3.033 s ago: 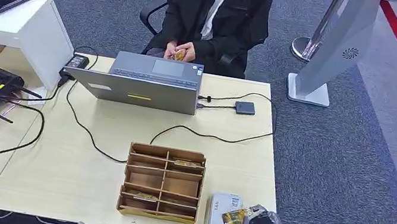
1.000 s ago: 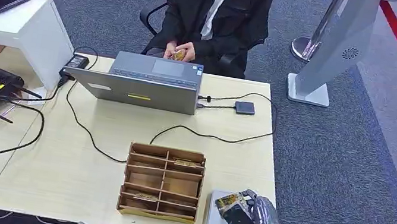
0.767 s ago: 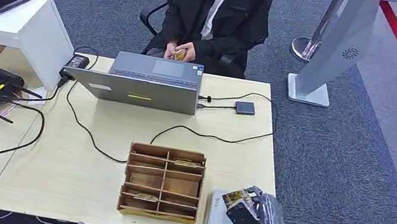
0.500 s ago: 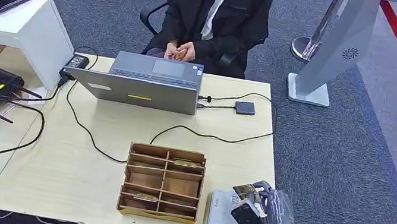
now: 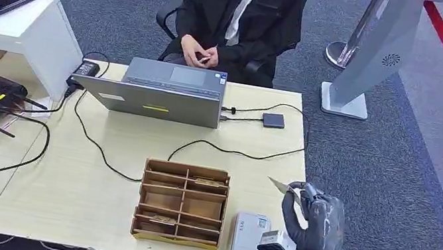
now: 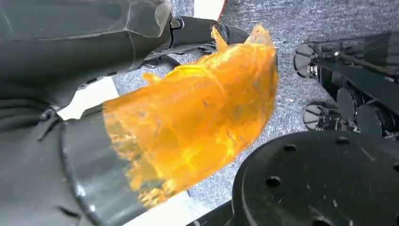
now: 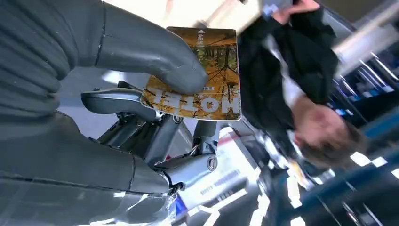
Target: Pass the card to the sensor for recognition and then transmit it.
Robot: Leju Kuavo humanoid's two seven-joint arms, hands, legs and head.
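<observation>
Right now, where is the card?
The card is pinched in the right hand, raised at the table's near right corner, beyond the white sensor and right of the wooden organizer.

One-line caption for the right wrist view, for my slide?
Right hand pinching an autumn-forest printed card, with a person in a black jacket beyond.

The right hand (image 5: 316, 222) is raised at the right end of the desk, with the silver forearm coming up from the lower edge of the head view. A card (image 7: 197, 74) is pinched between the thick grey thumb (image 7: 150, 49) and the darker fingers (image 7: 115, 101), and is held edge-on in the head view. The left hand (image 6: 70, 56) is seen close up and blurred, so its finger pose cannot be judged.
</observation>
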